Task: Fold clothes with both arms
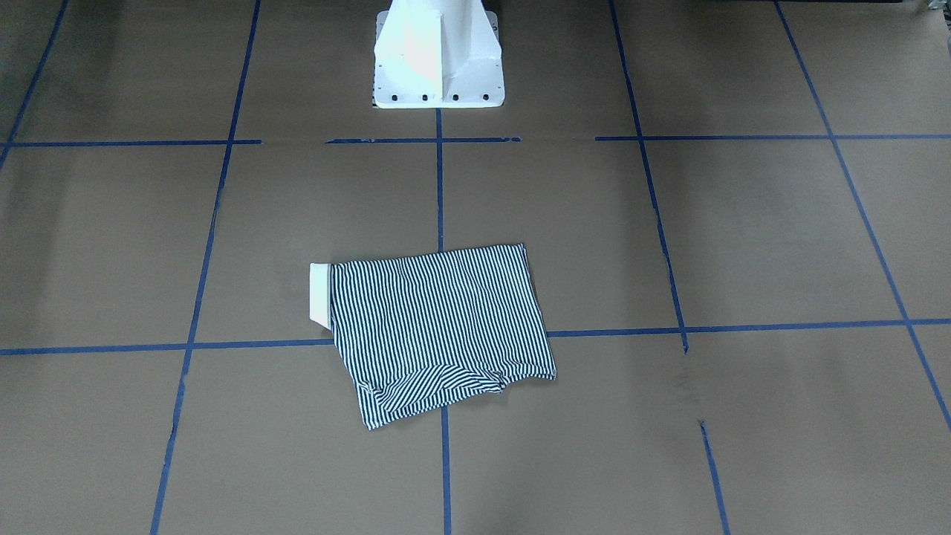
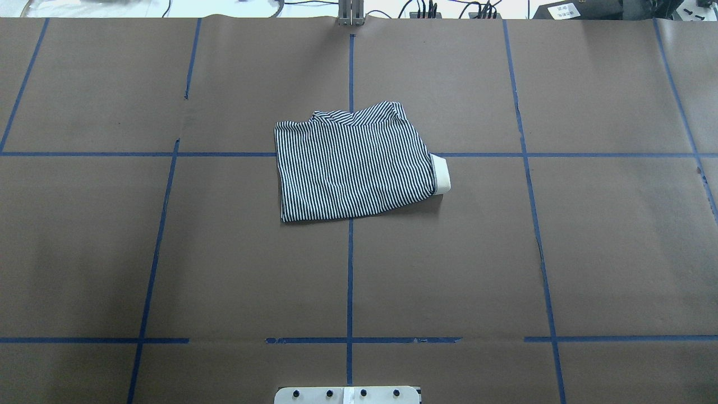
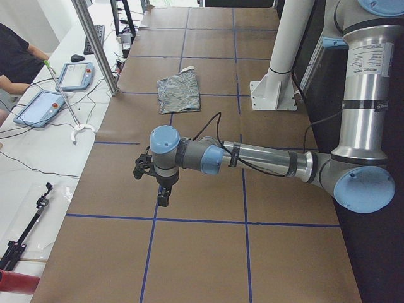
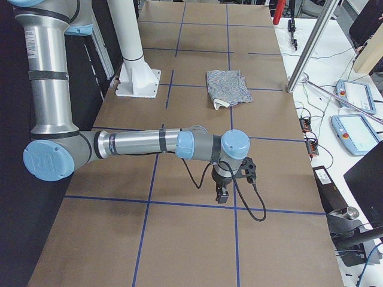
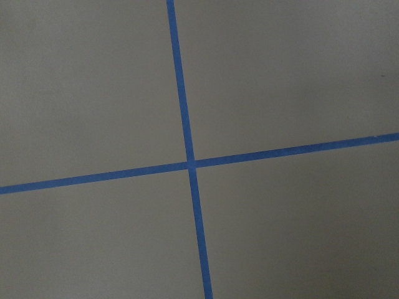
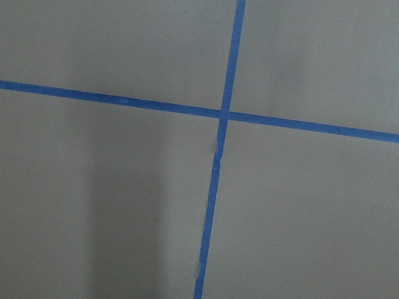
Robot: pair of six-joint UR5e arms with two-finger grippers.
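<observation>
Closest up is the left arm (image 3: 265,159), stretched out low over the brown paper (image 3: 202,252), well off to the left of the white pedestal base (image 3: 274,88). The left gripper (image 3: 162,201) points down at the paper. Honestly can't tell from this side angle whether the jaws are apart or closed. Its wrist cam only catches a crossing of blue tape (image 5: 190,165).

Same deal on the other side of the base: the right arm (image 4: 137,143) reaches out low and the right gripper (image 4: 222,194) is aimed down at the paper. Can't read those jaws either.

The striped polo shirt (image 2: 353,171) is straight out in front of the base, lying flat on the tape line that runs forward from it. It's folded into a rough rectangle. The cream collar (image 2: 441,175) pokes out on the end toward the base's right side, and a loose striped layer sticks out along the edge farthest from the base. It's well apart from both grippers, so neither has hold of it.
</observation>
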